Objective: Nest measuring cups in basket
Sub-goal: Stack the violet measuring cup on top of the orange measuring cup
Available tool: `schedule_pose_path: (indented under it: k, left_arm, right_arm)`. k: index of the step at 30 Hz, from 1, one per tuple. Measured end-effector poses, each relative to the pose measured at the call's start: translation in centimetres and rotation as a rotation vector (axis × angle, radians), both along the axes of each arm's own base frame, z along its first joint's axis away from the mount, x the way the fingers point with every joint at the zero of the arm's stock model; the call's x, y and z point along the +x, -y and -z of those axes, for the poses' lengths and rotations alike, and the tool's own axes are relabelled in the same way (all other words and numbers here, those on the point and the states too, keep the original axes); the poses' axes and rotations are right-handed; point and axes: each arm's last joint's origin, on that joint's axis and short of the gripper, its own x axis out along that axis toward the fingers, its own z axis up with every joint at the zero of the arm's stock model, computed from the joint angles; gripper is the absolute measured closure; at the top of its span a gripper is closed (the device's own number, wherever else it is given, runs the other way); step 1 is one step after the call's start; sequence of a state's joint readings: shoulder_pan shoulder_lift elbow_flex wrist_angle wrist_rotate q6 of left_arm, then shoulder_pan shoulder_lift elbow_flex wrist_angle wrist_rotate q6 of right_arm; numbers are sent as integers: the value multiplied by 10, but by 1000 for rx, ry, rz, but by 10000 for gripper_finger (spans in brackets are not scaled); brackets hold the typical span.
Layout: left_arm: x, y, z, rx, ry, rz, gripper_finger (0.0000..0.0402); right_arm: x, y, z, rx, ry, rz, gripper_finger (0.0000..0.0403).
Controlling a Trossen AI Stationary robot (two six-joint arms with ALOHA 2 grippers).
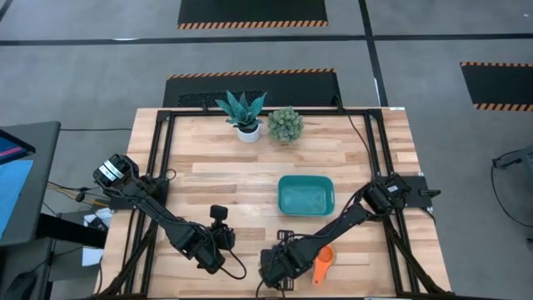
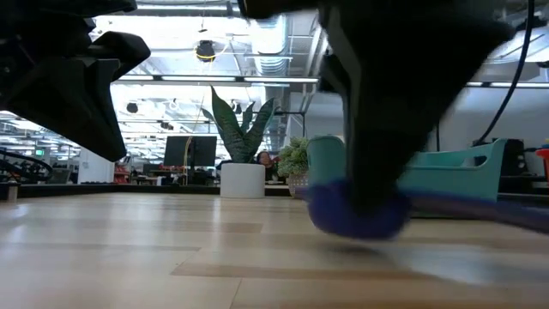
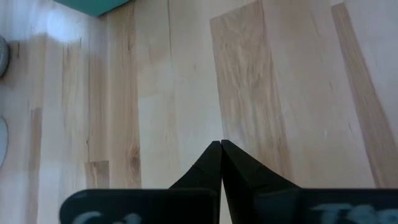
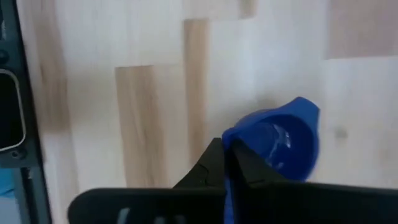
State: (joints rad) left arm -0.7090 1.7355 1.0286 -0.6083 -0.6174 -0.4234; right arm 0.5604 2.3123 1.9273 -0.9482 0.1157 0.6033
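Two measuring cups show at the front edge of the table point(image 1: 208, 179), both near the right gripper point(image 1: 275, 271). One is a blue cup point(image 4: 280, 146): in the right wrist view the gripper's fingers point(image 4: 211, 163) are pressed together on its rim, pinching it, and in the low view the same blue cup point(image 2: 356, 215) sits right at the wood under the dark gripper. From overhead this cup is hidden beneath the arm. The other is an orange cup point(image 1: 323, 263), lying on the table just at 3 o'clock of the right gripper, untouched.

The teal basket point(image 1: 306, 194) stands near the table's middle, at about 1 o'clock from the right gripper and well apart from it; I see nothing in it from above.

The left gripper point(image 1: 218, 242) waits at 9 o'clock of the right one, its fingers point(image 3: 219, 163) pressed together on nothing over bare wood.

Two potted plants point(image 1: 262, 121) stand at the far edge, at about 11 o'clock of the basket.
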Motion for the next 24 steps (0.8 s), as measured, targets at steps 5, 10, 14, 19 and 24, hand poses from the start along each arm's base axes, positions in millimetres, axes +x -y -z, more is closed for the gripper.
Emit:
schedule_pose_path:
  k: [5,10,14,19,24]
  left_arm:
    - [0,0,0,-20,12,-28,401]
    - [0,0,0,-33,19,-48,401]
    - [0,0,0,-38,21,-53,401]
    - [0,0,0,-65,28,-83,401]
    - [1,0,0,-118,62,-164,401]
  right_arm:
    - [-10,-4,-31,-172,12,21,398]
    - [-26,-13,-67,-292,48,100,399]
    - [-45,-26,-99,-291,96,217,399]
    - [-77,-46,-117,-177,128,435,399]
    - [-97,-66,-116,-82,158,629,399]
